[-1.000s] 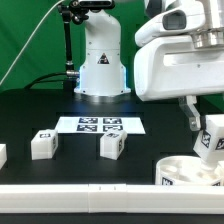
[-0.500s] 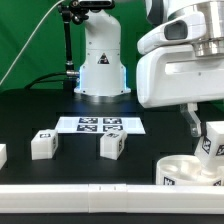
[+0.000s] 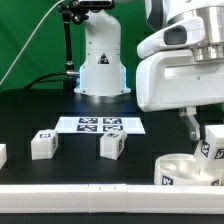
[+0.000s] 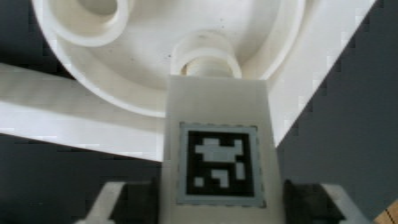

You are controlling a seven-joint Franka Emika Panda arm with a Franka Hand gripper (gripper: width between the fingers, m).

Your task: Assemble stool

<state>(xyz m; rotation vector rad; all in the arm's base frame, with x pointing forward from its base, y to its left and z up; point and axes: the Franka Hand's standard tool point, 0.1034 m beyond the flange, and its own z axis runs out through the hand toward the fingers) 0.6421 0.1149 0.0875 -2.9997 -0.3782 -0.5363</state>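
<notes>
- Moved: the held leg (image 3: 213,142) now sits lower, closer to the seat (image 3: 186,172).
- Loose legs (image 3: 42,145): lying on the bench (image 3: 150,145), well apart from the seat.
- Tool (image 4: 226,205): clamped on the held leg, its end over a seat socket — contact unclear.
- Step, as judged: fitting a leg; next calls for alignment, then a straight push down.

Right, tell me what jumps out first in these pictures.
The hand grips a tagged white leg, its tip at a socket of the round seat, at the exterior view's lower right. Two loose legs lie on the black table, in front of the marker board.
</notes>
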